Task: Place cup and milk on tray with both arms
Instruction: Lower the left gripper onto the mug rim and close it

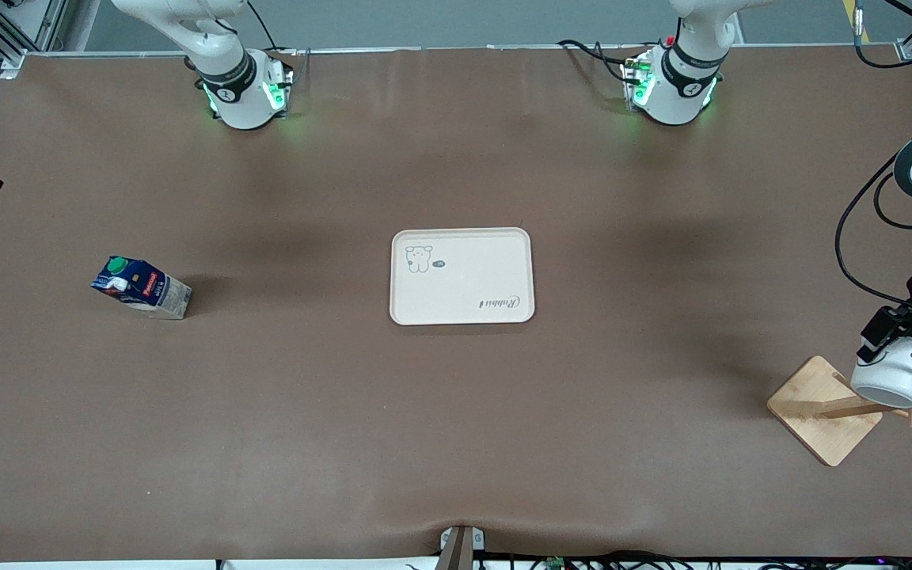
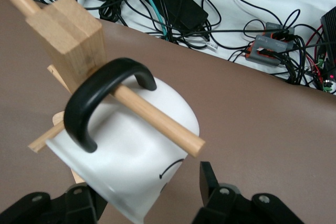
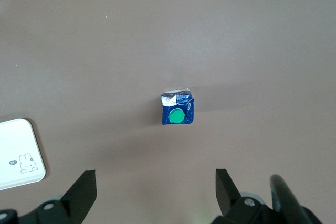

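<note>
- Left end effector (image 1: pixel 896 339), black two-finger type, sits at the wooden rack at the left arm's end of the table, fingers (image 2: pixel 214 192) closing on both sides of the small white mug w/ black handle and smiley face (image 1: pixel 895 374) — not yet holding the cup.
- Cup not free yet: wrist view shows its handle (image 2: pixel 100 103) threaded over the rack's round wooden peg (image 2: pixel 157 118), cup tilted, mouth toward the end effector.
- Rack = pale wooden post (image 2: pixel 71 38) on a square wooden base (image 1: pixel 816 408), nearer the front camera than the tray.
- Right end effector (image 3: pixel 155 192) hangs high over the small dark blue milk carton w/ green cap (image 1: pixel 142 286), fingers spread wide, nothing held. Carton stands on the brown table (image 1: pixel 456 443) toward the right arm's end, well apart from the tray.
- Cream rectangular tray w/ rabbit drawing (image 1: pixel 462 276) lies mid-table, nothing on it.
- Step, my read: left arm at cup pick-off, right arm lining up on milk.
- Next prob. needs: grip cup, slide it along the peg until handle clears the tip, then carry to tray; right arm must descend and close on carton.
</note>
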